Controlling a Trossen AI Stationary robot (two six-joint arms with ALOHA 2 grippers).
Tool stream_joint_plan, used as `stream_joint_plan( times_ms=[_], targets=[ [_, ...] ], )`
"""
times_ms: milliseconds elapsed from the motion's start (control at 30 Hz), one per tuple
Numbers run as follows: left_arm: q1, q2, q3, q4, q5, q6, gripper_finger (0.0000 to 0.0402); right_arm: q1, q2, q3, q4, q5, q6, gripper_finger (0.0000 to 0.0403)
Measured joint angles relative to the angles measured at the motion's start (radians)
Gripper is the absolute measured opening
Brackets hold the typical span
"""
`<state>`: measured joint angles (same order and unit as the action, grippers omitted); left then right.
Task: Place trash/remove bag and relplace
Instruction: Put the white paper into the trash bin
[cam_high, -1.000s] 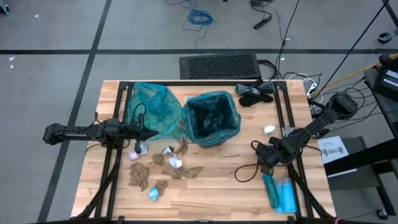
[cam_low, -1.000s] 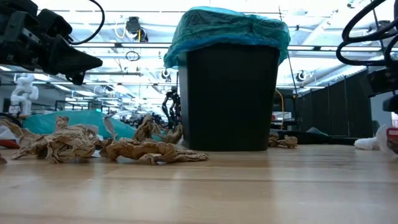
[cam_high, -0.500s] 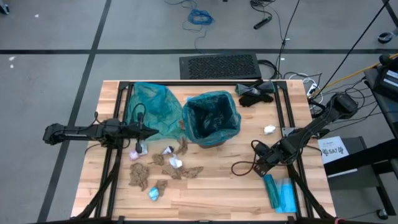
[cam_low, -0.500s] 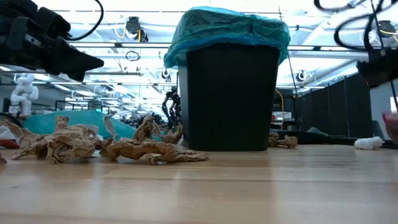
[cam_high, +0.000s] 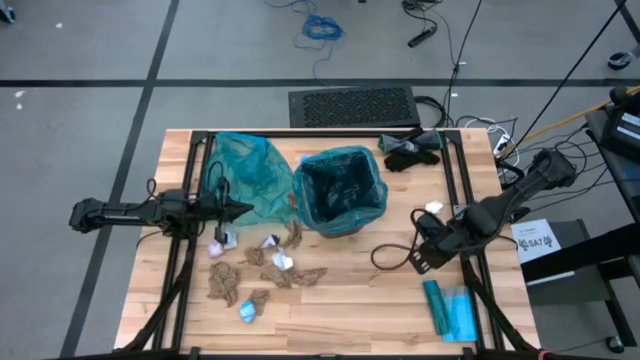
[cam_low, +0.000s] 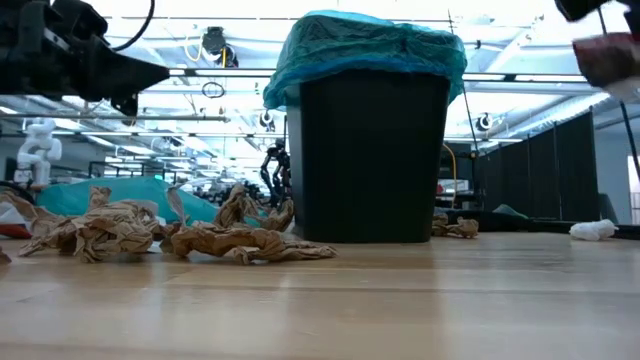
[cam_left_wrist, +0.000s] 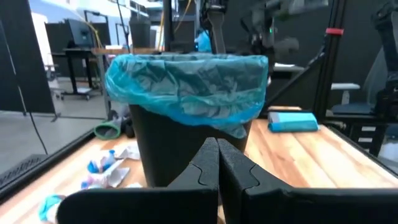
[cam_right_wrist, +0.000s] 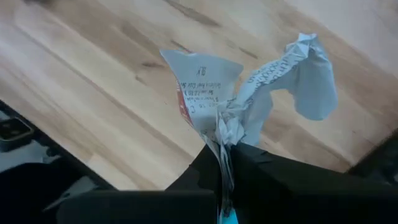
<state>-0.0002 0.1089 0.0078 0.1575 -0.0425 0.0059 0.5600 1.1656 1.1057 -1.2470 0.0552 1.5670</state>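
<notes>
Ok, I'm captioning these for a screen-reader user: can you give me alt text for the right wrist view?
The right end effector is shut on a crumpled white scrap of printed paper, held up above a light wooden table. The scrap fans out past the dark fingers, with small print and a red mark on one flap.

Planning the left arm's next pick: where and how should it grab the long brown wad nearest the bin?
Probably across the narrow middle of the brown wad, coming straight down. It lies flat and stretched out on the table, apart from the bin, so its ends give little to pinch.
</notes>
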Motion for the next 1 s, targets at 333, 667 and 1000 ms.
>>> stream_joint_plan(
  times_ms=[333, 667, 1000],
  targets=[
    [0.0, 0.001, 0.025, -0.051, -0.007, -0.122, 0.0, -0.181, 0.011, 0.216, -0.103, 0.132, -0.171, 0.0],
    [0.0, 0.001, 0.256, -0.471, -0.084, -0.233, 0.0, -0.458, 0.093, 0.227, 0.178, 0.125, -0.552, 0.0],
    [0.0, 0.13, 0.414, -0.611, -0.116, -0.367, 0.0, -0.59, 0.209, 0.362, 0.33, 0.074, -0.815, 0.0]
  ],
)
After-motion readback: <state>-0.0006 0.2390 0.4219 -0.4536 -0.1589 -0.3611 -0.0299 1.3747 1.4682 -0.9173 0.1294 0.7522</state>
